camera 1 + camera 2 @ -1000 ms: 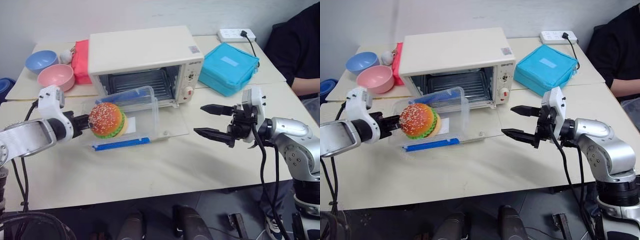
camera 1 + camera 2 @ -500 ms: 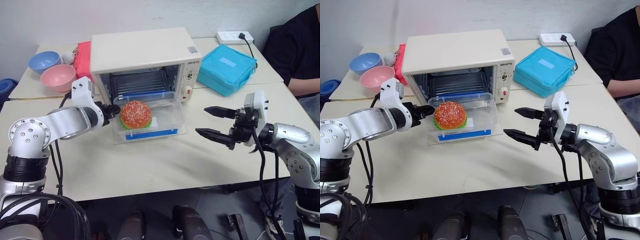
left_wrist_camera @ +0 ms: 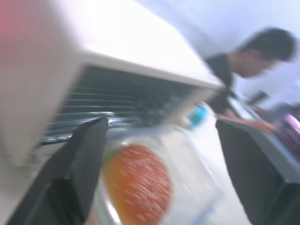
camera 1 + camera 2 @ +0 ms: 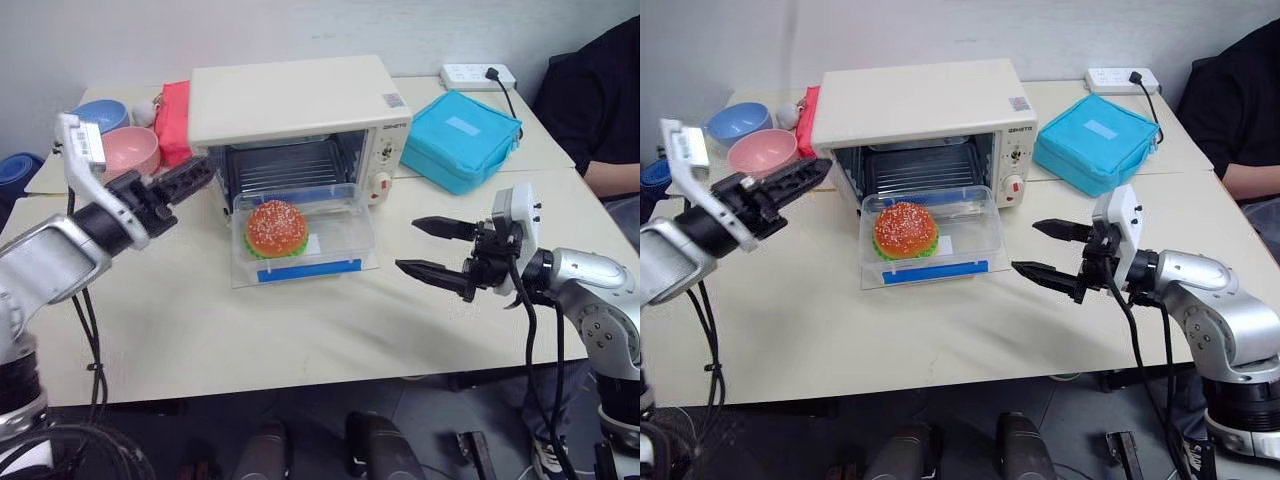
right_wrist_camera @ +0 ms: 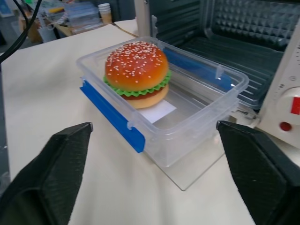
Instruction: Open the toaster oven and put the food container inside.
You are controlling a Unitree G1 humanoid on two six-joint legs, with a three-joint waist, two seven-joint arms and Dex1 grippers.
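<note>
The toaster oven (image 4: 300, 120) stands open at the table's (image 4: 300, 330) back edge; the food container (image 4: 303, 237) rests on its lowered door. Both the left gripper (image 4: 165, 185) and right gripper (image 4: 432, 250) are released, empty. Next, push it inside.

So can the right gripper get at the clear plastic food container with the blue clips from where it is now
Probably yes. The right gripper hangs open beside the clear plastic food container, pointing at it, with bare table between them. The left gripper is open and off to the other side, out of the way.
</note>
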